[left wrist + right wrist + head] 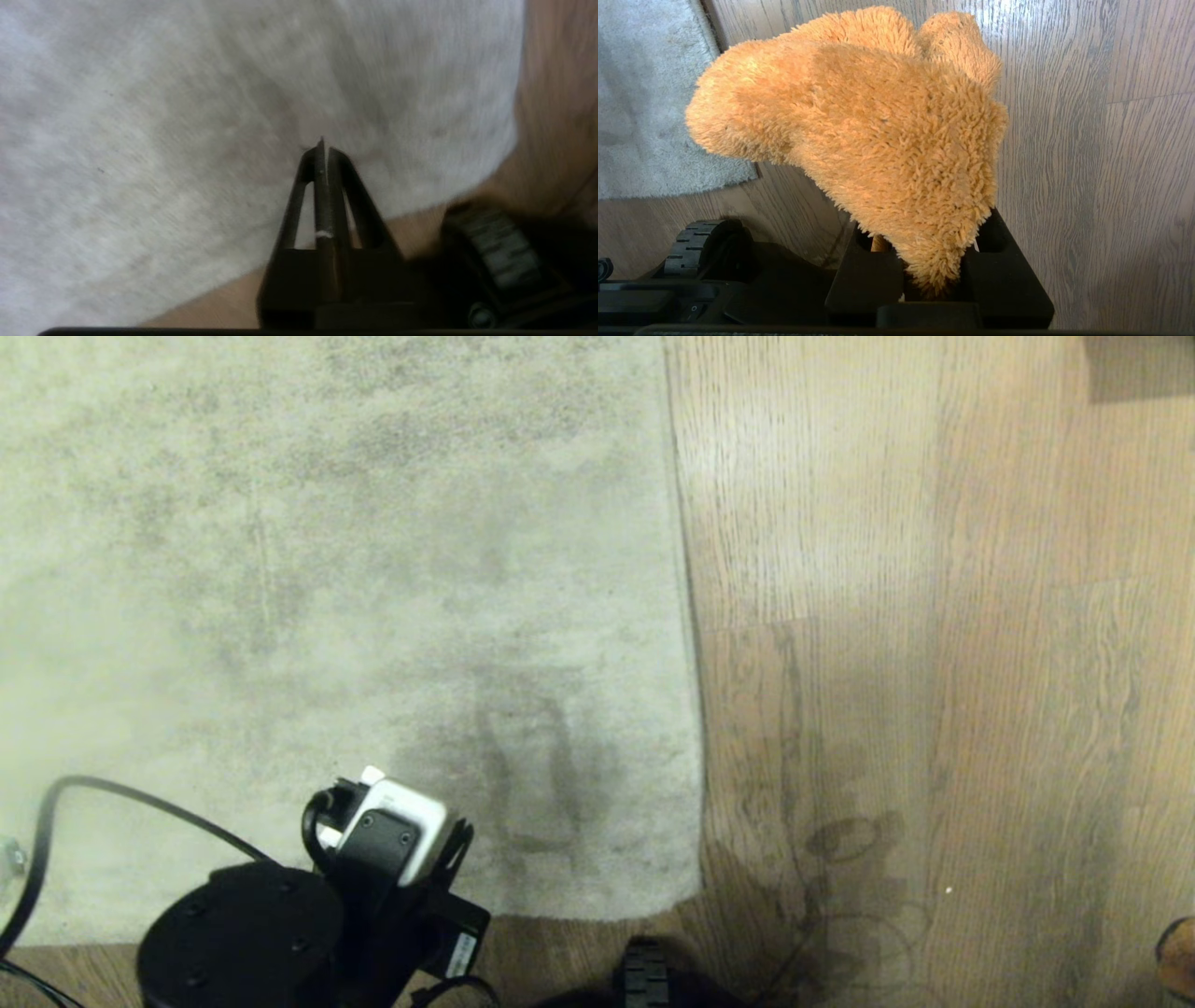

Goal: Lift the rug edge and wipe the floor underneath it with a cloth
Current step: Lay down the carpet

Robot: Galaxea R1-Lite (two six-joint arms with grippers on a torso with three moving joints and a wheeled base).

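Observation:
The pale grey rug (327, 569) lies flat, and its rug edge (689, 616) runs along the wood floor (934, 663). My left gripper (460, 840) hangs over the rug near its near right corner. In the left wrist view the left gripper (322, 145) is shut, its fingers pressed together with nothing between them, above the rug pile (187, 140). My right gripper (933, 280) is shut on the orange fuzzy cloth (878, 121), which flops forward and hides the fingertips. It hangs over bare floor (1087, 163) beside the rug's corner (644, 116). A sliver of the cloth (1178, 952) shows at the head view's right border.
A black cable (56, 821) loops over the rug at the near left. The robot's base wheel (644, 980) sits on the floor just past the rug's near hem (579, 917). A dark object (1139, 364) stands at the far right corner.

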